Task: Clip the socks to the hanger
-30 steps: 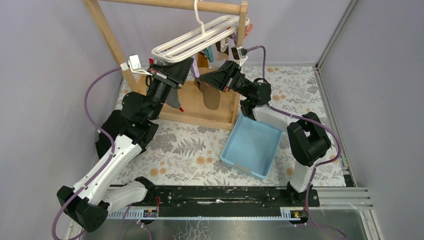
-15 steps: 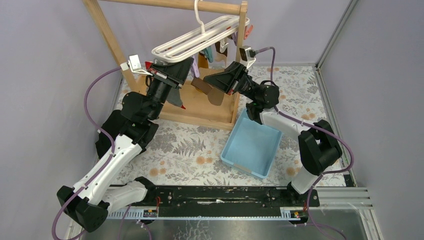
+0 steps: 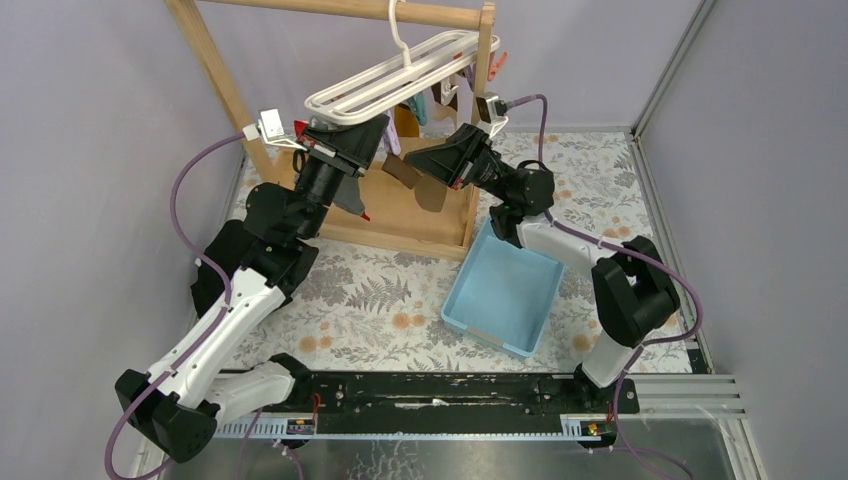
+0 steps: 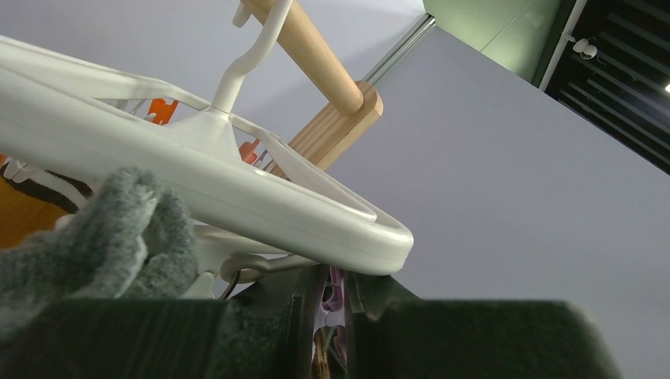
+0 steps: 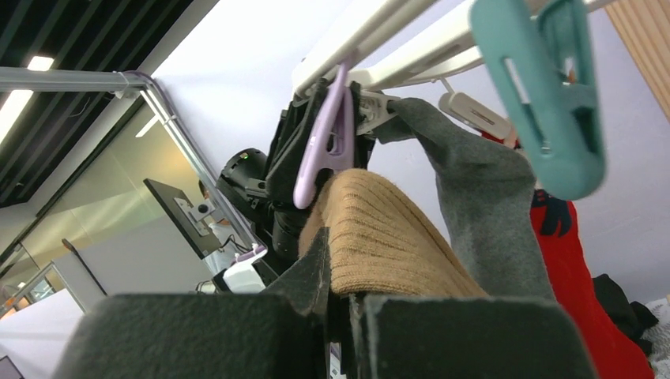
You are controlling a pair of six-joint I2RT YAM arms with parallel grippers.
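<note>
Holding the light tan ribbed fabric sock (image 5: 379, 237) up under the white plastic barred drying hanger (image 3: 395, 75), the right pincer (image 5: 340, 296) is clamping down on it, with the sock's top sitting just beside a lilac plastic clip (image 5: 330, 134). Meanwhile the left pincer (image 4: 328, 304) is hovering right under the hanger next to a fuzzy grey sock (image 4: 103, 237). Honestly I can't tell if it's squeezing anything.

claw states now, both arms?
Left claw: closed on the lilac clip under the hanger.
Right claw: closed on the tan sock, held up at that clip.
</note>
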